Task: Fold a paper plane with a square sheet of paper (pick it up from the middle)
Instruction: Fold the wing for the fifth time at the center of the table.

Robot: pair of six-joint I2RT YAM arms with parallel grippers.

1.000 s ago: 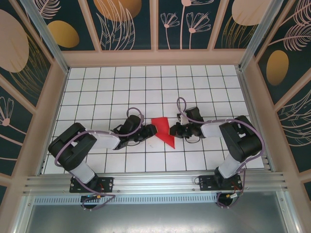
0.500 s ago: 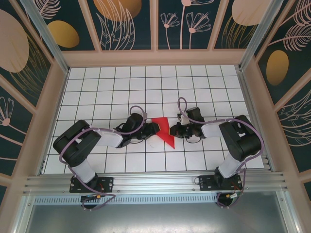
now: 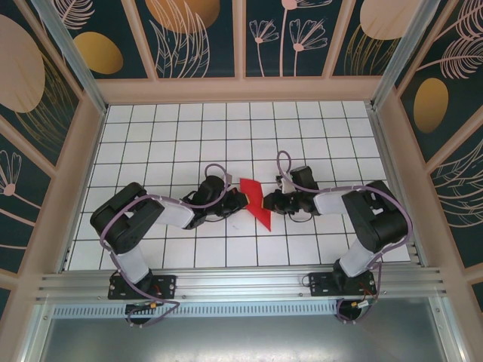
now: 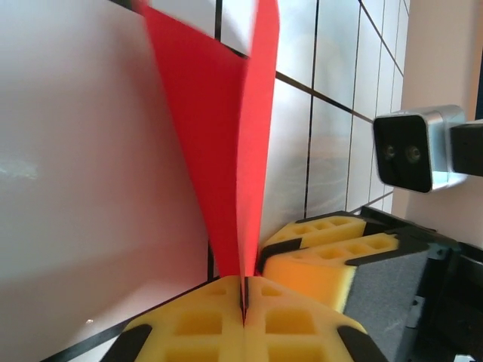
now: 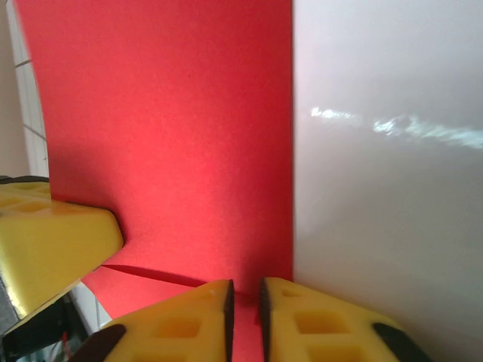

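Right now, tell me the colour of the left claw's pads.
The left claw has yellow pads; the left wrist view shows them best.

Red paper (image 5: 173,136), yellow pads (image 5: 181,324), seemingly white gridded table (image 5: 385,188).

The top camera looks steeply down from above and behind the arm bases, far enough back to take in the whole gridded table (image 3: 151,128) and both arms. The left wrist camera sits low and very close behind the left gripper (image 4: 244,290), facing across the table at the right wrist camera (image 4: 411,151), which looks back the opposite way over the right gripper (image 5: 245,296). All three views share the paper (image 3: 256,202) at mid-table, and each wrist view catches the other gripper's yellow pads.
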